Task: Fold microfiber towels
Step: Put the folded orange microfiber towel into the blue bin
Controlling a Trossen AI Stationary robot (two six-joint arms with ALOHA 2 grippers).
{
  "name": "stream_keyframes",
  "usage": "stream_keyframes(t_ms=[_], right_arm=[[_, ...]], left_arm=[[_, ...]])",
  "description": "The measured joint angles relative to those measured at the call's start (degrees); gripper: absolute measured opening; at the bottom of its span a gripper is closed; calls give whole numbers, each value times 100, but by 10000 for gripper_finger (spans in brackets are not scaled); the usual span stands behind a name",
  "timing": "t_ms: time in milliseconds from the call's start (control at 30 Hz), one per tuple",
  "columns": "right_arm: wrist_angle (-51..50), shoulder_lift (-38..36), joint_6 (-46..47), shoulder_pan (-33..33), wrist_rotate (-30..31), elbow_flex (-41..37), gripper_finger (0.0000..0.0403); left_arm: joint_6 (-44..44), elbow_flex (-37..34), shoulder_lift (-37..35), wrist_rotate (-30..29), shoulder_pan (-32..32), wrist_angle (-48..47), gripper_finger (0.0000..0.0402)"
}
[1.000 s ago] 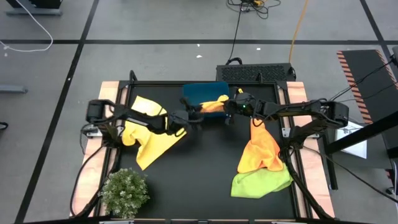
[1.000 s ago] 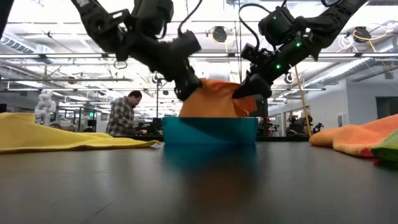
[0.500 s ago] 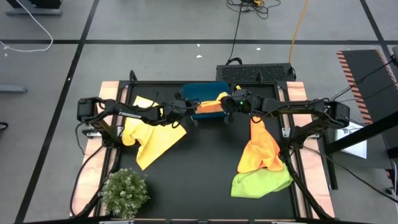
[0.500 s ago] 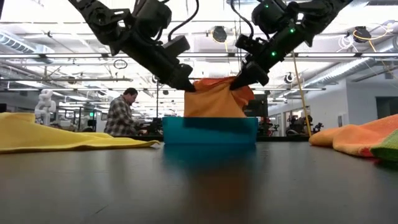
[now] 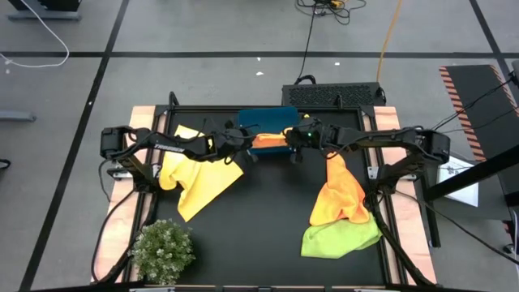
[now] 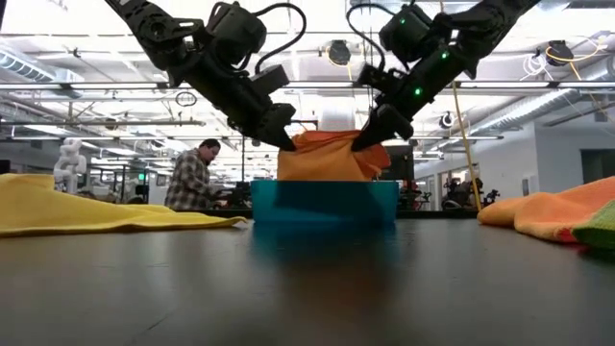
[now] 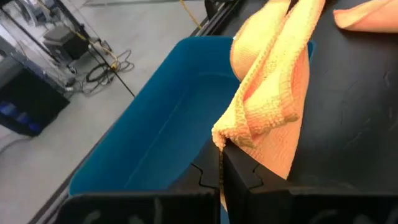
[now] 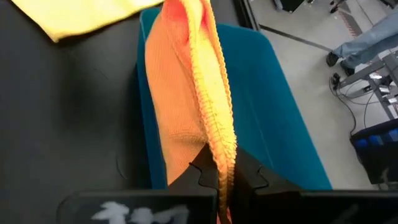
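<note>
An orange microfiber towel point(image 6: 327, 159) hangs stretched between my two grippers above the blue bin point(image 6: 325, 200). Its lower part drops behind the bin's near wall in the low view. My left gripper point(image 6: 285, 142) is shut on the towel's left upper end, and my right gripper point(image 6: 360, 144) is shut on its right upper end. From above, the towel point(image 5: 272, 138) lies over the near part of the bin point(image 5: 268, 120). A yellow towel point(image 5: 195, 166) lies crumpled on the table's left. Another orange towel point(image 5: 340, 195) and a lime green one point(image 5: 340, 237) lie on the right. My left gripper pinches a folded corner point(image 7: 229, 134) of the orange towel between its two fingers; more than one layer shows there. The fingers slant downward from the table's left. The cloth hangs below and runs across toward the other gripper. My right gripper pinches the towel's hemmed edge point(image 8: 225, 149) at the opposite upper end between its two fingers. It slants downward from the table's right. The towel hangs beneath it along the bin's near wall point(image 8: 149, 149), its top edge sagging slightly.
A small bushy plant point(image 5: 162, 250) stands at the table's near left corner. The middle of the black table point(image 5: 259, 211) lies bare between the towel heaps. People and workbenches show in the room beyond the far edge.
My left gripper has moved left, away from the right one, and rolled about its own line. The orange towel, a bunched dome between the grippers a second ago, now hangs a little lower.
</note>
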Motion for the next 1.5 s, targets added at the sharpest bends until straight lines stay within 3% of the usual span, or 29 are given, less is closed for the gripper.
stream_keyframes(t_ms=[433, 767, 1267, 1500], right_arm=[[342, 336, -18, -88, 10, -4, 0], [591, 587, 197, -336, -406, -4, 0], [1459, 1300, 92, -574, -415, -4, 0], [1570, 1365, -50, -654, -361, -7, 13]], left_arm=[[-235, 0, 532, 226, 252, 87, 0], [-309, -9, 531, 402, 437, 36, 0], [-135, -13, 540, 490, 794, -130, 5], [-135, -26, 540, 1071, 1041, -235, 24]])
